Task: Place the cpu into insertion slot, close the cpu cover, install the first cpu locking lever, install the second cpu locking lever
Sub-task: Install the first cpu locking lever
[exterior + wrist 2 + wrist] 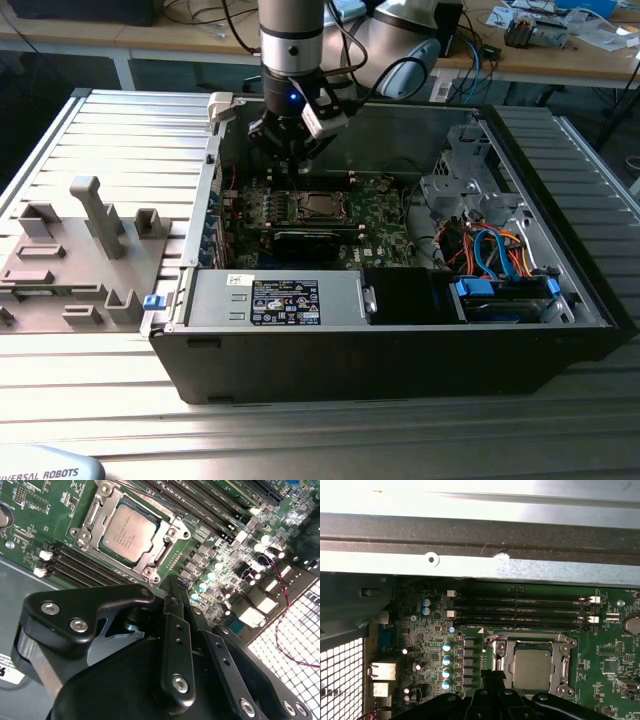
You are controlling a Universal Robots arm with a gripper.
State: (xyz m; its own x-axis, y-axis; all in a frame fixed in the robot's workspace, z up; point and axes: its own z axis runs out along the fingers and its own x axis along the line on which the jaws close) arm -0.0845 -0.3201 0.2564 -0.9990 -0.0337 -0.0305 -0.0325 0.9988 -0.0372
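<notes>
Hovering inside the open computer case (pixel 400 330), the hand (pixel 176 587) hangs just beside the insertion slot (pixel 131 532) on the green motherboard (pixel 610 680), its two black fingers (pixel 174 645) pressed together with nothing between them. The cpu (pixel 129 532) already lies flat in the slot, its dull silver top showing through the square window of the cpu cover (pixel 165 555), which appears folded down around it. In the first wrist view the chip (pixel 532 669) sits framed by the same metal plate, close to the long memory slots (pixel 520 611). Whether either locking lever is latched cannot be told from these pictures. The risk, as a judgement, lies in the tight surroundings: a fingertip coming down slightly off line could slip off a thin lever and strike the capacitors (pixel 210 577) beside the socket, or press on the cover unevenly and stress the chip beneath
</notes>
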